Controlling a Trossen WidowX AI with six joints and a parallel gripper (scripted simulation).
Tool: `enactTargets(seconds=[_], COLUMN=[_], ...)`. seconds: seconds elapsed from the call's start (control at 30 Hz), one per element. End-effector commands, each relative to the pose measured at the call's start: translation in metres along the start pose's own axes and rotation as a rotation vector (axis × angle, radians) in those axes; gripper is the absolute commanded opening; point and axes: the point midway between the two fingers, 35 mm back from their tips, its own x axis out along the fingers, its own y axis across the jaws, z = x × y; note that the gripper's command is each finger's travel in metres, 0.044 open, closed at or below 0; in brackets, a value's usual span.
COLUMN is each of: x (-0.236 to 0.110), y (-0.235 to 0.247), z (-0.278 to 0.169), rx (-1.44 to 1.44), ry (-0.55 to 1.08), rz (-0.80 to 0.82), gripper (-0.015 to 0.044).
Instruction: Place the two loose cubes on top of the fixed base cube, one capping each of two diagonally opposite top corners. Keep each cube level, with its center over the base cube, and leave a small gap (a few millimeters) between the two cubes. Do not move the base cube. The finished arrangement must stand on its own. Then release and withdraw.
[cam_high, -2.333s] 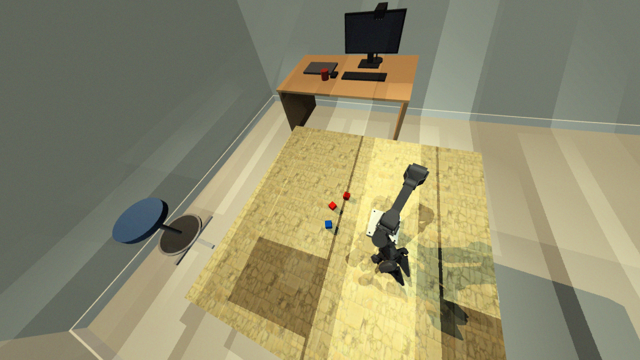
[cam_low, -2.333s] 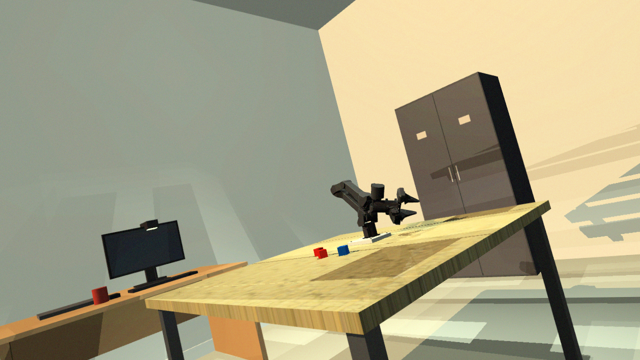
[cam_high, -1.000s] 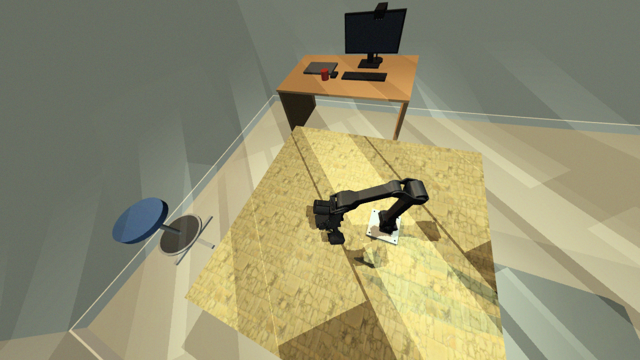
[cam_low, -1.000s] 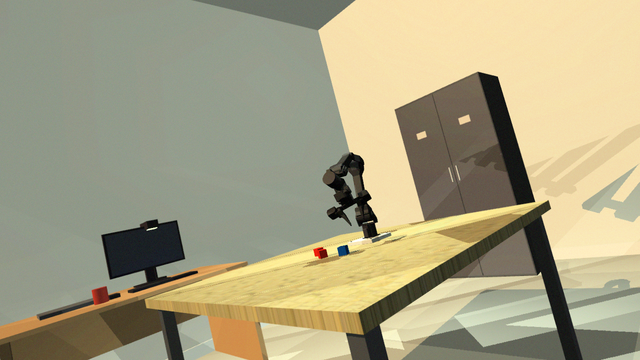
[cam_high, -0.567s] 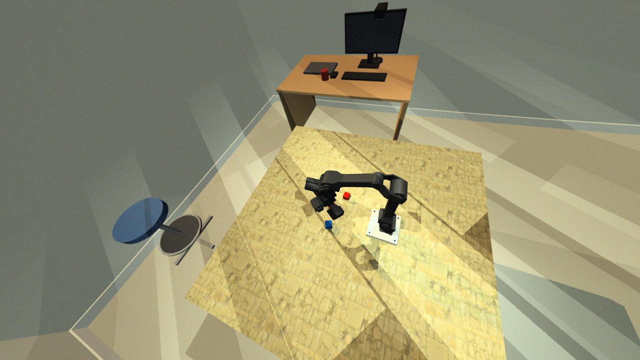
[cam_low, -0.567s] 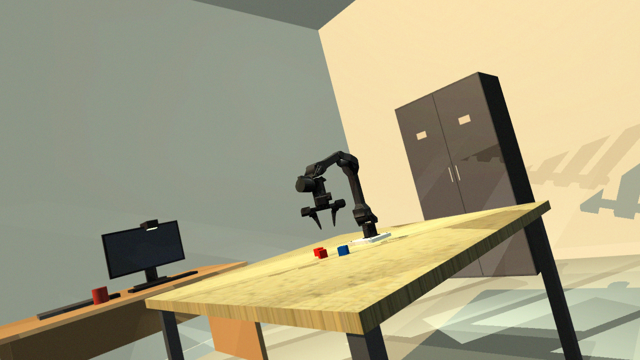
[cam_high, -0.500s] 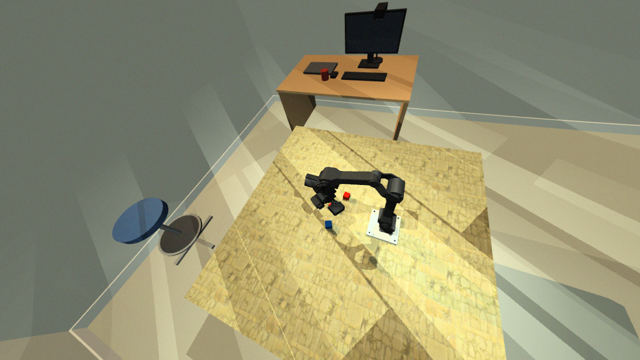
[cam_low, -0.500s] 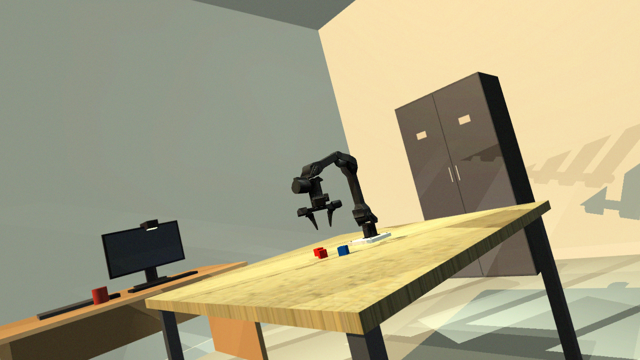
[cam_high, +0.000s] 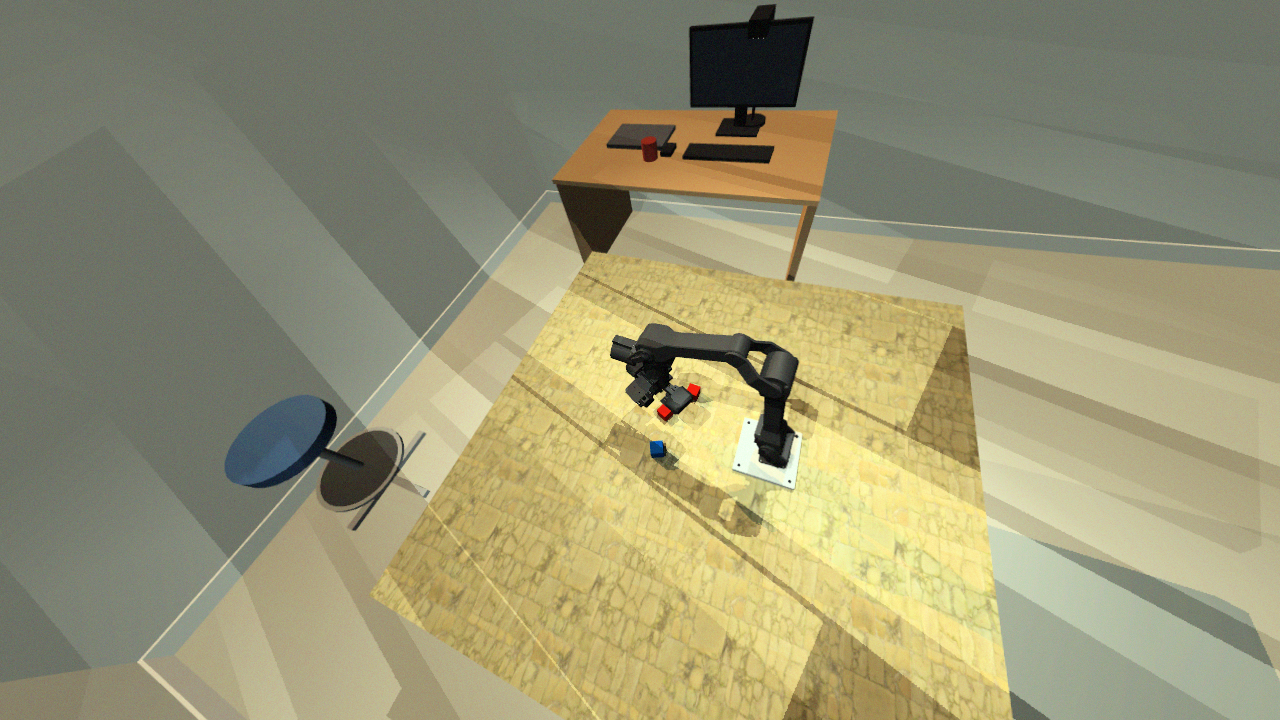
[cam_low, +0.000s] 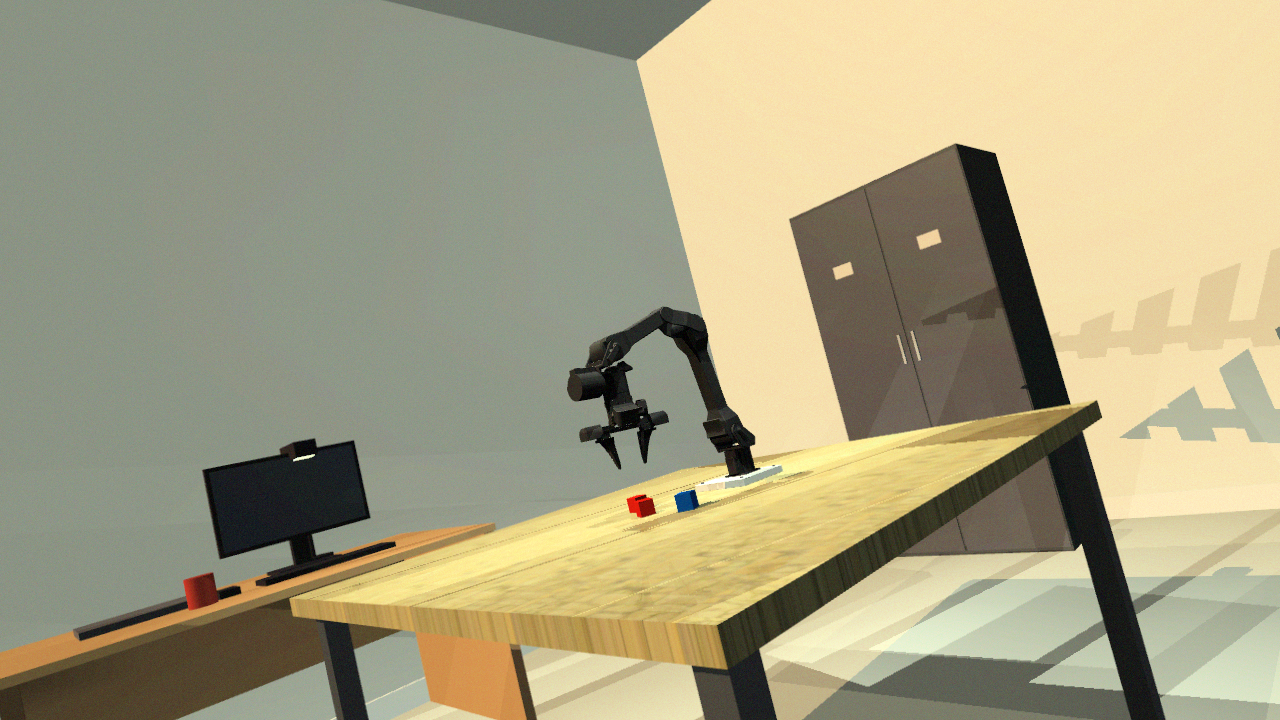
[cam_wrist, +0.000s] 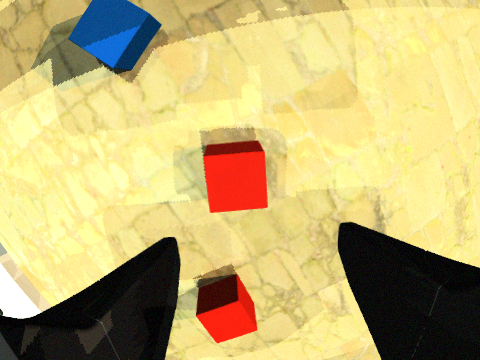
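A blue cube (cam_high: 657, 449) (cam_low: 686, 500) (cam_wrist: 115, 32) stands on the stone-patterned table top (cam_high: 554, 537) (cam_low: 572, 573). One red cube (cam_high: 664, 412) (cam_low: 644, 508) (cam_wrist: 236, 182) stands nearest to it, apart from it. The other red cube (cam_high: 693, 391) (cam_wrist: 227, 312) stands farther away, turned at another angle; in the exterior view it is partly hidden behind the first. Nothing rests on the blue cube. My gripper (cam_low: 631, 464) (cam_wrist: 259, 243) is open and empty, pointing down well above the table near the red cubes. Its fingertips are hard to make out in the top view.
The arm's white base plate (cam_high: 750, 447) (cam_low: 767, 473) is bolted on the table beside the cubes. A separate desk (cam_high: 698, 183) stands beyond the table, with a monitor (cam_high: 750, 67) (cam_low: 286, 501) and a red mug (cam_high: 648, 149) (cam_low: 201, 591). A blue stool (cam_high: 280, 441) stands off the table.
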Motion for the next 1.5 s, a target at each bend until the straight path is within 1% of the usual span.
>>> enactTargets(seconds=[0.0,0.07,0.2,0.37,0.5,1.2,1.4,1.47], x=[0.031,0.041,0.043,0.057,0.059,0.09,0.09,0.09], y=[0.004,0.005,0.005,0.005,0.005,0.006,0.006,0.006], z=[-0.003,-0.003,-0.003,-0.004,-0.004,-0.004,-0.004,-0.004], rx=[-0.004,-0.004,-0.004,-0.004,-0.004,-0.004,-0.004,-0.004], ry=[0.013,0.013,0.013,0.013,0.013,0.014,0.014,0.014], rz=[0.019,0.019,0.019,0.019,0.019,0.019,0.019,0.019], gripper=[0.0265,0.0265,0.0265,0.0265,0.0265,0.0265,0.0107,0.0105])
